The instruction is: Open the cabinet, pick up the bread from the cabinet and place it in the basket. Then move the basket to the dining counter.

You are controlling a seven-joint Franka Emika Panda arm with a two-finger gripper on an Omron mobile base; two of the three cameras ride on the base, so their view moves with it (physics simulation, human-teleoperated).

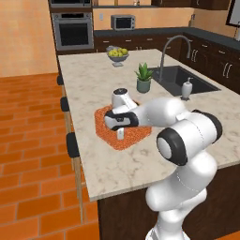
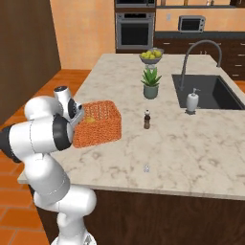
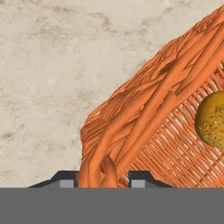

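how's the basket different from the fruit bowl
The basket is square, orange and woven; the fruit bowl is round and grey. The basket holds one bread bun; the bowl holds several yellow fruits. The gripper pinches the basket's rim; nothing touches the bowl. Both stand on the cream counter.

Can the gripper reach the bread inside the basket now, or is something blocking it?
Probably not right now. The gripper is closed on the basket rim, one finger on each side of the wall. The bread lies uncovered inside, off to one side, so the gripper would have to let go first.
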